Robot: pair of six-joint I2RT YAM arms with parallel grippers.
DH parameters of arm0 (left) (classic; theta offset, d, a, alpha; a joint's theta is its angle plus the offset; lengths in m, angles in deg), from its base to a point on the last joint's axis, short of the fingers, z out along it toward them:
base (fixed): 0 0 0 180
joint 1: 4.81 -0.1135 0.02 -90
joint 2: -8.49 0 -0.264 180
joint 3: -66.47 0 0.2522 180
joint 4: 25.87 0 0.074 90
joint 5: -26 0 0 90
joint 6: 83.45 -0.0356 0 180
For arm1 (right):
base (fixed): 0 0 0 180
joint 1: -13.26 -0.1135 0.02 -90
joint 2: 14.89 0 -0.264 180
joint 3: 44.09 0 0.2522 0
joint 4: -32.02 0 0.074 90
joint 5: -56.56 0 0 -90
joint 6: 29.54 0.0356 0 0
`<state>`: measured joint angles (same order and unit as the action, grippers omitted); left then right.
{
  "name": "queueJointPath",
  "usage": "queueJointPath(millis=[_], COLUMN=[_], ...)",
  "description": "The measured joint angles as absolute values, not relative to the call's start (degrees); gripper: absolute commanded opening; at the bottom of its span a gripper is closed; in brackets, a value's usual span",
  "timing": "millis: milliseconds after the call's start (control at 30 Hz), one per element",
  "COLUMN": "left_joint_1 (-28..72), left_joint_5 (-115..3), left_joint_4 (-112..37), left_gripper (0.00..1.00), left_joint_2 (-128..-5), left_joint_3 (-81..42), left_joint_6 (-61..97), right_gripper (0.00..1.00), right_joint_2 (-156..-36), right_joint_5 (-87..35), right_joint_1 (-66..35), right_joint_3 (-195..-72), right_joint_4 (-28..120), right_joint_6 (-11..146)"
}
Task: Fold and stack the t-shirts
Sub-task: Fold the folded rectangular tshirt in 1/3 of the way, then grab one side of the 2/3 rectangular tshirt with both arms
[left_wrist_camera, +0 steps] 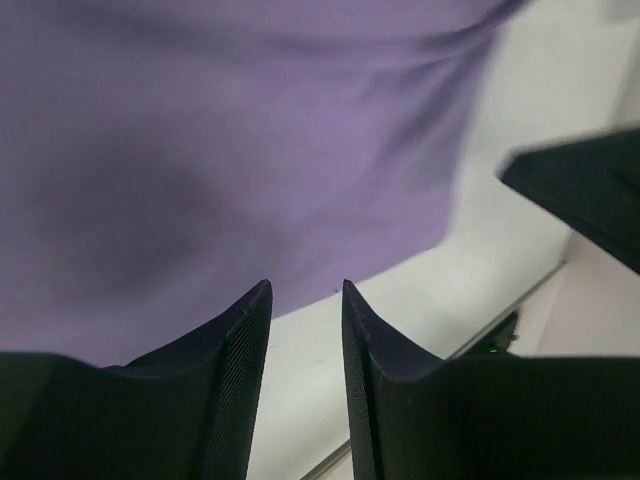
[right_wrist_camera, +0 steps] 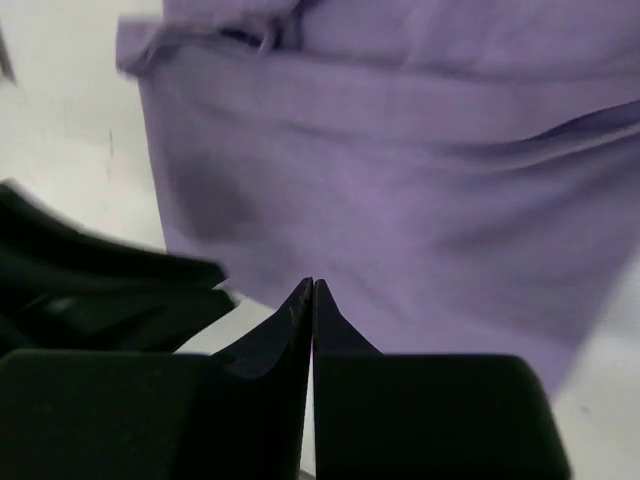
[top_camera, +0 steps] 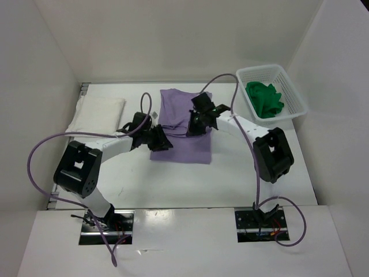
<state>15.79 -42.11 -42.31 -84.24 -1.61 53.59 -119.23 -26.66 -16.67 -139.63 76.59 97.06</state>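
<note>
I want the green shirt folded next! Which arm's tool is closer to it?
Right. The right tool is over the right side of the purple shirt, toward the green shirt in the basket. The left tool is at its left edge, farther away.

From above, the wrist housings hide the fingertips of the left gripper (top_camera: 162, 140) and the right gripper (top_camera: 196, 123), and both arms cover parts of the lavender t-shirt (top_camera: 173, 104). In the left wrist view the shirt is blurred and runs off the top and left edges; a black shape (left_wrist_camera: 585, 195) is cut by the right edge. In the right wrist view a blurred dark shape (right_wrist_camera: 90, 290) runs off the left edge. In the basket (top_camera: 293, 95) at the tabletop's far right corner, the bunched green t-shirt (top_camera: 264, 99) hides its own lower folds.
</note>
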Motion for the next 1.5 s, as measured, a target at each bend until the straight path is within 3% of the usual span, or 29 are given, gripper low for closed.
queueJointPath(millis=[167,467,900,1033,1067,1233,1333,1367,1400,1500], left_joint_1=[15.2,14.8,14.8,14.8,14.7,12.1,9.7,9.1,8.7,8.6], left_joint_5=[-43.3,-44.3,-46.0,-46.9,-47.1,-47.2,-47.3,-47.4,-47.4,-47.4], left_joint_4=[-42.8,-39.7,-42.3,-43.4,-43.6,-44.9,-45.7,-46.0,-46.2,-46.9], left_gripper=[0.40,0.40,0.46,0.47,0.48,0.48,0.48,0.50,0.50,0.51], left_joint_2=[-86.8,-85.4,-77.1,-75.2,-75.1,-74.7,-73.9,-73.8,-73.8,-73.9], left_joint_3=[5.2,9.1,11.3,10.5,10.2,10.2,11.2,11.7,12.1,13.4], left_joint_6=[54.9,55.1,56.3,56.2,56.2,56.0,55.8,55.8,55.6,54.8], right_gripper=[0.04,0.00,0.03,0.05,0.01,0.01,0.18,0.33,0.39,0.47], right_joint_2=[-125.0,-138.8,-142.8,-133.5,-129.9,-113.3,-106.9,-105.6,-104.6,-103.0], right_joint_5=[-24.6,-25.5,-38.9,-35.8,-34.2,-28.7,-27.1,-26.9,-26.9,-27.0], right_joint_1=[-22.5,-23.2,-14.8,-13.6,-13.8,-14.8,-14.8,-14.8,-14.8,-14.8], right_joint_3=[-140.2,-148.5,-169.9,-158.5,-153.4,-128.0,-117.9,-115.3,-113.1,-107.7], right_joint_4=[76.2,74.1,68.9,67.4,67.2,66.8,67.5,67.3,67.4,67.4], right_joint_6=[98.1,98.2,99.5,99.2,99.4,101.8,103.6,104.3,105.1,106.6])
